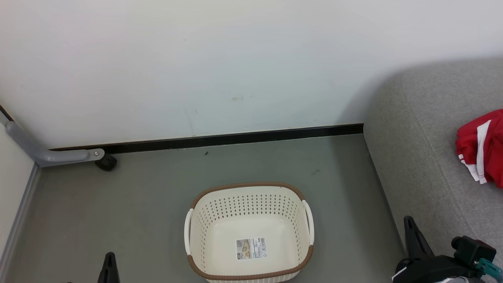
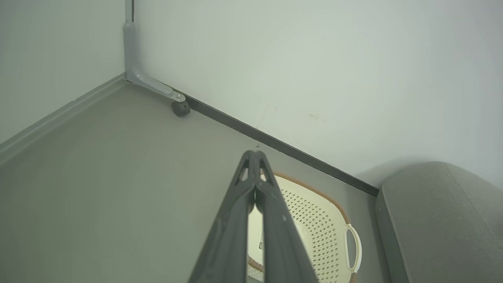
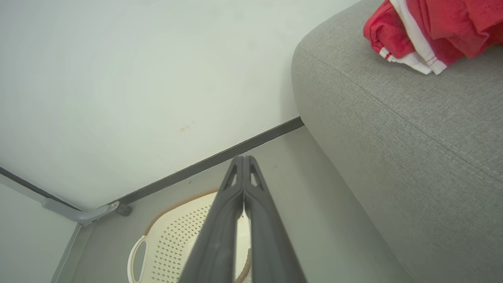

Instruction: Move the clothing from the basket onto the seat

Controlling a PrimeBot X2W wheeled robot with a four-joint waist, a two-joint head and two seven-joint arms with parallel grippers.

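Since the oval cream-white perforated plastic basket with a brown woven-look rim (image 1: 247, 184) holds nothing but a paper sticker (image 1: 251, 248) on its bottom, the task looks done or nearly so; the bright red soft garments with white stripes (image 1: 481, 147) lie bunched on the large light grey fabric sofa (image 1: 416, 157), ahead and to the right of the right hand (image 3: 243, 159); whether both pieces are in that heap I cannot tell; the left hand (image 2: 254, 155) and the right are closed on nothing, the basket between them.
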